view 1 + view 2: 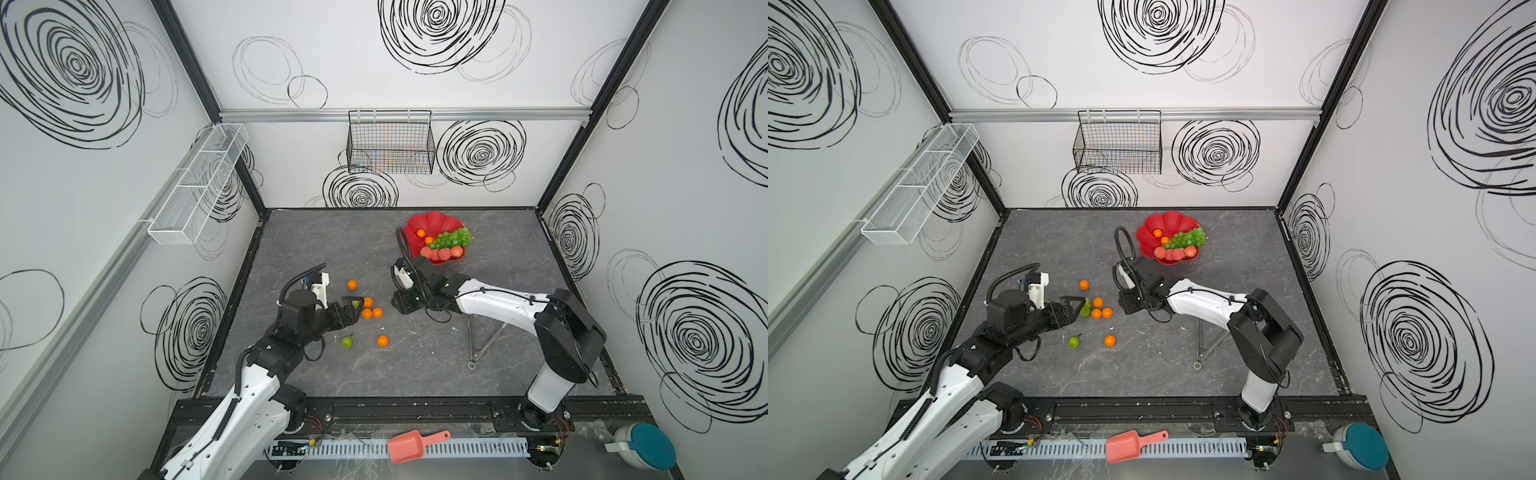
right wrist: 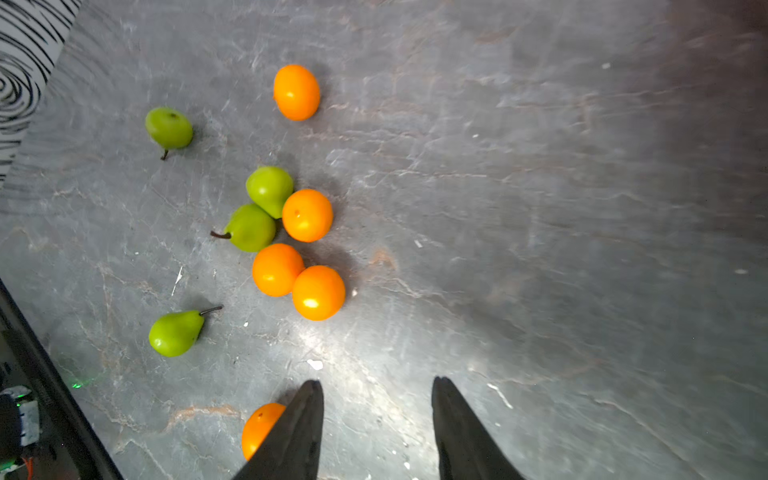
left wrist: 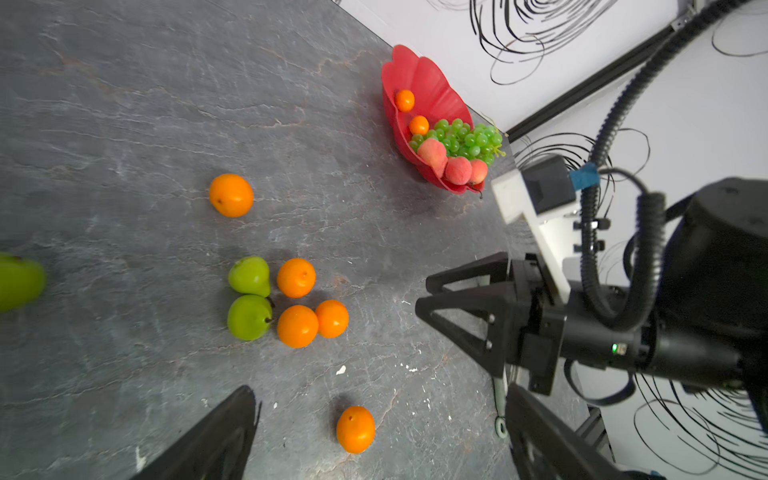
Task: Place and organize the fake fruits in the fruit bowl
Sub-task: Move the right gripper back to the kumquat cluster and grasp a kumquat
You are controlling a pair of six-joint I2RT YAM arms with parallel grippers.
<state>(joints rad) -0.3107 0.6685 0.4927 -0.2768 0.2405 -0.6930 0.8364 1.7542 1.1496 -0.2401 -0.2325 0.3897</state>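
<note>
Fake fruits (image 3: 297, 326), plastic oranges and green pears, lie outside the glossy red flower-shaped bowl (image 1: 432, 216). Left gripper (image 1: 357, 308) and right gripper (image 2: 378, 380) gape empty. It seems best to straddle one outlying orange squarely.

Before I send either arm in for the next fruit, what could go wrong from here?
1. The left jaws and right jaws stand open, facing each other across the same cluster of oranges and pears; reaching in together, they could collide.
2. Those fruits sit packed together, so closing on one may send its neighbours rolling.
3. In the red bowl, the grapes lie over the rim beside four peaches; a fruit dropped on that side might spill.
</note>
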